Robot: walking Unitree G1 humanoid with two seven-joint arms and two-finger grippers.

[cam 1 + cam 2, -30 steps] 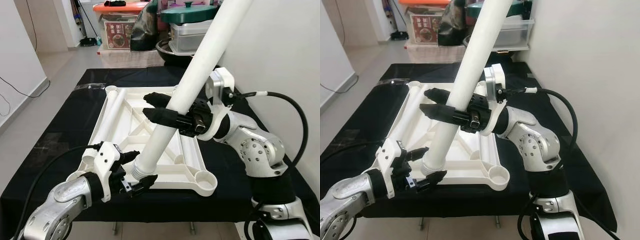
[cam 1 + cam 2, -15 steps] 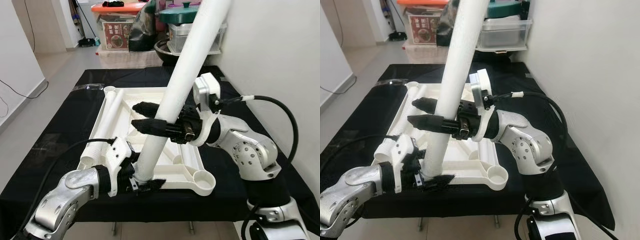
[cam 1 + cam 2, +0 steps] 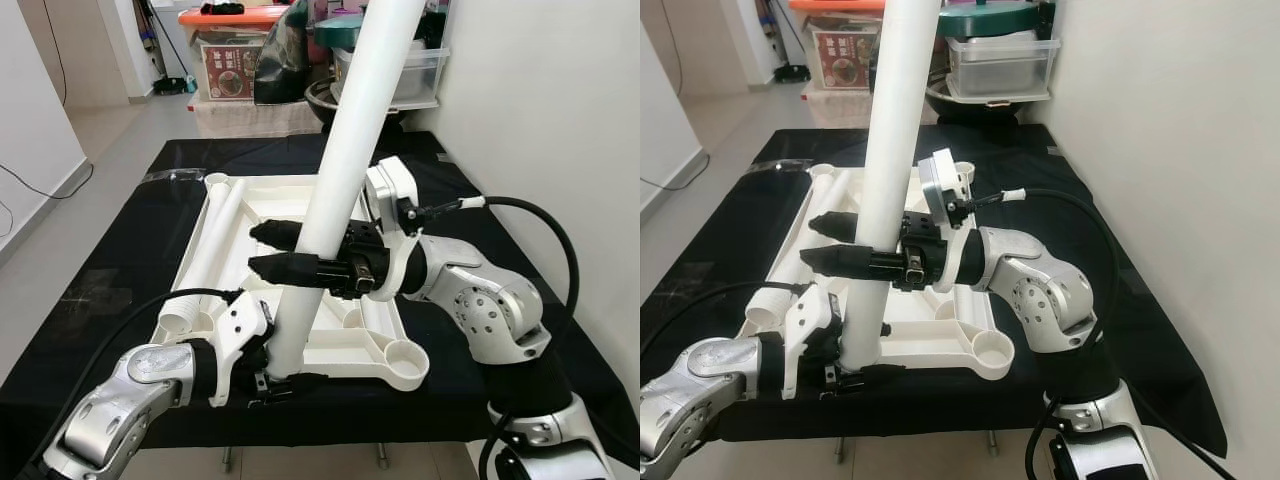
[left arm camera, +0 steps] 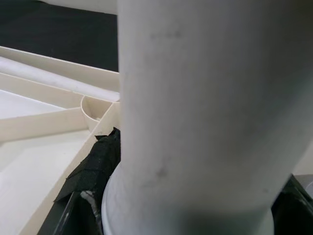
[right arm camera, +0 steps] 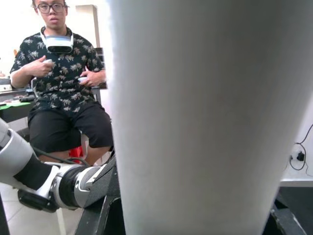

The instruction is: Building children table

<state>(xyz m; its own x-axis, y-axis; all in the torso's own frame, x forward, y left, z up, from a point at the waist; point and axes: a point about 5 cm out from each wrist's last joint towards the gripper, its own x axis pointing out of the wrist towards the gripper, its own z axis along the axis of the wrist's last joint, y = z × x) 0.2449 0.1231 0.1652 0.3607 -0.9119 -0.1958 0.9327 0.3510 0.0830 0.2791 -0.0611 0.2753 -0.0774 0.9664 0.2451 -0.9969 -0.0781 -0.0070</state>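
Observation:
An upturned white plastic tabletop [image 3: 255,205] lies on the black-clothed table [image 3: 120,250]. A long white leg tube [image 3: 345,150] stands nearly upright over the middle of its near edge, leaning slightly away to the right. My left gripper [image 3: 280,372] is shut on the leg's lower end, where the left wrist view shows the leg [image 4: 210,122] close up beside a corner socket [image 4: 95,110]. My right gripper [image 3: 256,248] is shut on the leg's middle, reaching in from the right. Whether the leg's end sits in the socket is hidden.
A second white leg [image 3: 215,235] lies along the tabletop's left side. An open corner socket [image 3: 405,352] sits near right. Storage boxes [image 3: 235,55] and pots stand beyond the table. A wall runs on the right. A seated person [image 5: 61,73] wearing a headset is opposite.
The leg has swung more upright, and its lower end has hardly shifted sideways. My right gripper moved left with it, both still holding.

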